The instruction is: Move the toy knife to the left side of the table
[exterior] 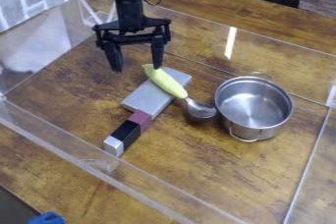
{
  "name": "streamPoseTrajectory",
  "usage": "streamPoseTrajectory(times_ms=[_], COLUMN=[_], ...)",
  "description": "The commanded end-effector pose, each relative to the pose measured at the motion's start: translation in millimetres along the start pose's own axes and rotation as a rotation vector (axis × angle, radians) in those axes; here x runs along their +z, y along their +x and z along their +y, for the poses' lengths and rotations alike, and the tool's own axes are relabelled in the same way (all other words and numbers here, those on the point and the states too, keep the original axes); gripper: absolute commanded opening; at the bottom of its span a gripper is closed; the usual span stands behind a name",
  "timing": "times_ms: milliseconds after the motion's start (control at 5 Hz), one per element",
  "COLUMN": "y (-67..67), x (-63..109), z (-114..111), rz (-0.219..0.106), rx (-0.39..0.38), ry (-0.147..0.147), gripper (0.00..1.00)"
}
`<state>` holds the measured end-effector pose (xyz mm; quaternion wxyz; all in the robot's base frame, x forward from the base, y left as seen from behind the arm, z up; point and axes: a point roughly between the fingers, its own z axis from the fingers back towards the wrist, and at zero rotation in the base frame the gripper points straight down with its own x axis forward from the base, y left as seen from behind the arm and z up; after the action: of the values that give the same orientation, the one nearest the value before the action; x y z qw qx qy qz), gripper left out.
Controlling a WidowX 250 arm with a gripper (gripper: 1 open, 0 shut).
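The toy knife (141,108) lies flat near the middle of the table (66,95). Its grey blade points to the back right and its dark maroon-and-black handle with a pale tip points to the front left. A yellow-handled spoon (175,85) rests across the blade's far end. My gripper (134,55) hangs pointing down just behind and left of the blade, above the wood. Its black fingers (114,57) are spread wide, open, with nothing between them.
A small silver pot (253,107) stands right of the knife, with the spoon's bowl against it. Low clear plastic walls (79,144) ring the tabletop. Bare wood lies to the left and front right.
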<state>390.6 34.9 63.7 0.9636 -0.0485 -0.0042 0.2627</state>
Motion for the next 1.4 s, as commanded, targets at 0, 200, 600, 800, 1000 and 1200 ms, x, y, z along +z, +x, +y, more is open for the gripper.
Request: streamPoseTrajectory(times_ms=[0,200,600,800,1000,1200], y=[1.5,0.4,5.7,9.3,13.1,12.3], x=[12.6,4.1,-6.1,-14.9,-23.8,-30.2], z=[-17,-23,-26,-28,-29,-41], rz=[-0.049,-0.036,-0.021,-0.021,-0.024,-0.016], rx=[-0.034,-0.068,-0.071,0.003,0.081,0.046], ry=[-0.020,-0.015,-0.006,0.001,0.008,0.015], gripper=[1.00,1.00,1.00,1.00,1.00,0.00])
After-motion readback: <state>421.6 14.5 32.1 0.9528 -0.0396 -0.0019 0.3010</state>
